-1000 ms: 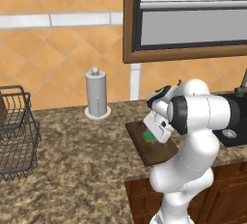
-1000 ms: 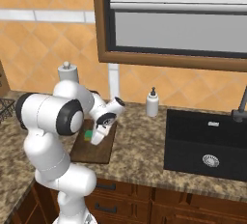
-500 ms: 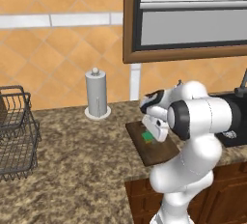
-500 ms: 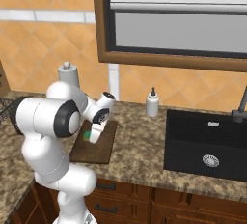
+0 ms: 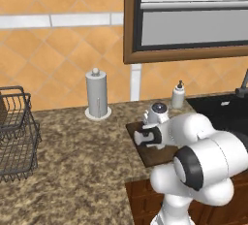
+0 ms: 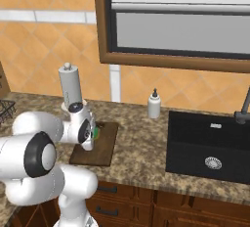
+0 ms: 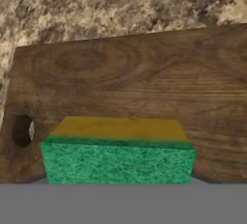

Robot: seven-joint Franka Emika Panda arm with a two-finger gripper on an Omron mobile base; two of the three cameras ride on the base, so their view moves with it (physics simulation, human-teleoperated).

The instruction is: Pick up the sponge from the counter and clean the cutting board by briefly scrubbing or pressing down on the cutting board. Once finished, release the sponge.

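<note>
Sponge (image 7: 117,160): bottom centre of hand view, green face toward camera, over cutting board (image 7: 144,83)
Board hole: left edge of frame
Jaws: gripping sponge
Worktop (image 7: 96,6): top of frame

One sponge (image 7: 117,161), one cutting board (image 7: 135,83), one paper towel roll (image 5: 96,93), one soap bottle (image 6: 154,103); one wire basket (image 5: 14,136), one sink (image 6: 210,145), one window (image 6: 180,20), one worktop (image 5: 72,170)

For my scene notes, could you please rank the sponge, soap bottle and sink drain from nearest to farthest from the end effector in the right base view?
1. Sponge, at the end effector.
2. Soap bottle, right, by the wall.
3. Sink drain, far right.
</note>
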